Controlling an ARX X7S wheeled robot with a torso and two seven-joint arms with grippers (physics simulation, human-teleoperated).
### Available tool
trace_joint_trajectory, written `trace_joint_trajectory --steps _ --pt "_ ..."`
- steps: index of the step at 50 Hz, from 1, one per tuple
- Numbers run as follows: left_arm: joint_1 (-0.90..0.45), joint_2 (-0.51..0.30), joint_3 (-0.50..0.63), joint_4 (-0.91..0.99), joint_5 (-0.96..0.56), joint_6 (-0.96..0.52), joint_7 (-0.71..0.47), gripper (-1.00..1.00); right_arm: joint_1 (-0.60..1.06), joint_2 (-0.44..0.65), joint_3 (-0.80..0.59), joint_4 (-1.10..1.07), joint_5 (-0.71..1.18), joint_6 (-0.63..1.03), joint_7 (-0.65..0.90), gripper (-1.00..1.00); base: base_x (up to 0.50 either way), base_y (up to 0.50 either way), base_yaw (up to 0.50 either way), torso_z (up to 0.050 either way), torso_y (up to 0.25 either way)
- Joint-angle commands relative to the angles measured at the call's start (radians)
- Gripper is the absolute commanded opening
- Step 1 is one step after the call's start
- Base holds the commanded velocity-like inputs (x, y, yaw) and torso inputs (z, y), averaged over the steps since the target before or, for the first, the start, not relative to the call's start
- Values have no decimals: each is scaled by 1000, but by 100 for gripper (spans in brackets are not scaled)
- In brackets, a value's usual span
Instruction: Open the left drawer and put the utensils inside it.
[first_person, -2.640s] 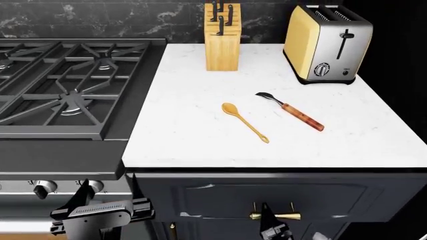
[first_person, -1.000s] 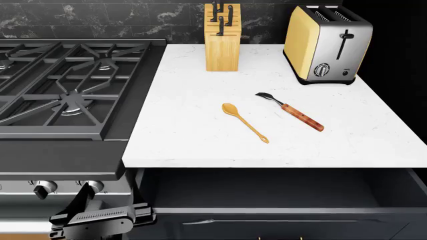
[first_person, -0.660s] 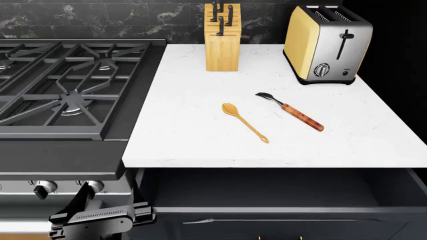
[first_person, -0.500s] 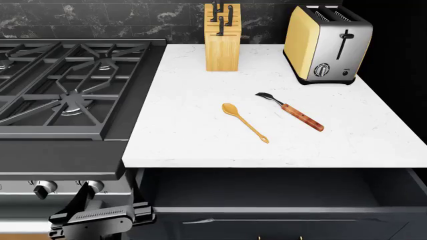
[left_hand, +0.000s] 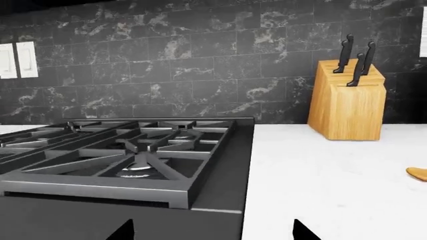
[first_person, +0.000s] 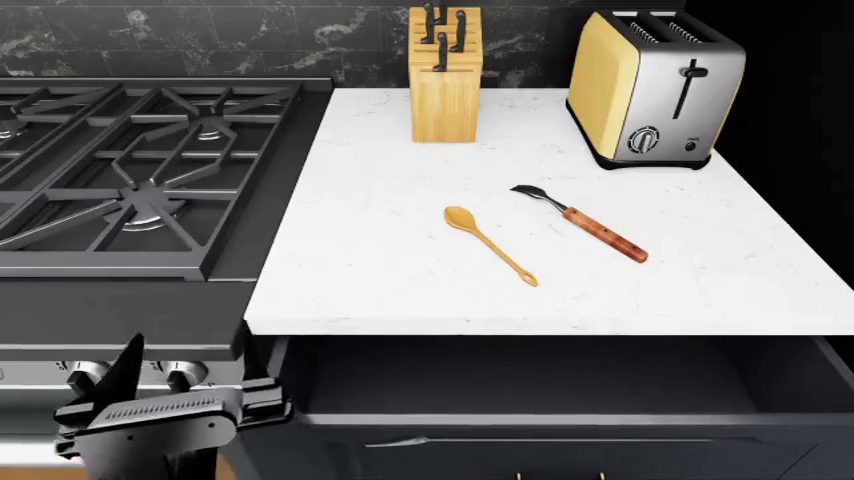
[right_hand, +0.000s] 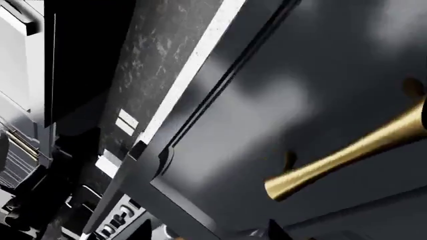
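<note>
Below, the left drawer (first_person: 561, 385) pulled out past the bench (first_person: 387, 250) edge, spoon (first_person: 490, 245) and fork (first_person: 581, 222) mid-bench well apart from edges, left tool (first_person: 187, 385) spread open beside stove, right tool's state unclear.

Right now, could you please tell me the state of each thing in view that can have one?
Left drawer: pulled open, nothing visible inside.
Wooden spoon: lying flat on the counter, outside the drawer.
Fork: lying flat on the counter, apart from the spoon.
Toaster: upright, lever up.
Knife block: upright, knives slotted in.
Left gripper: open, holding nothing.
Right gripper: cannot tell.
</note>
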Motion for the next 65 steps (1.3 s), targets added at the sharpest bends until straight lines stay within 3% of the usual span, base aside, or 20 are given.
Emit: trace_joint_trajectory --steps 1,14,31,46,49,65 --pt "-21 -52 -20 181 -3 -139 -37 100 -102 82 50 -380 -125 -22 307 100 0 0 0 0 0" --pt "-75 -86 -43 321 -24 -274 -69 100 -150 175 138 -677 -249 33 581 100 0 0 0 0 0" --pt "-187 -100 -36 377 -69 -422 -78 100 -19 302 203 -913 -269 239 882 100 0 0 0 0 0" --pt "-331 -75 27 316 -103 -513 -47 100 294 431 216 -894 -210 565 1203 100 0 0 0 0 0" --pt "-363 -57 20 296 -151 -546 -33 100 358 464 203 -875 -191 625 1226 100 0 0 0 0 0" --pt "-537 -10 129 75 -94 -597 -15 100 652 496 80 -678 -245 813 1282 100 0 0 0 0 0"
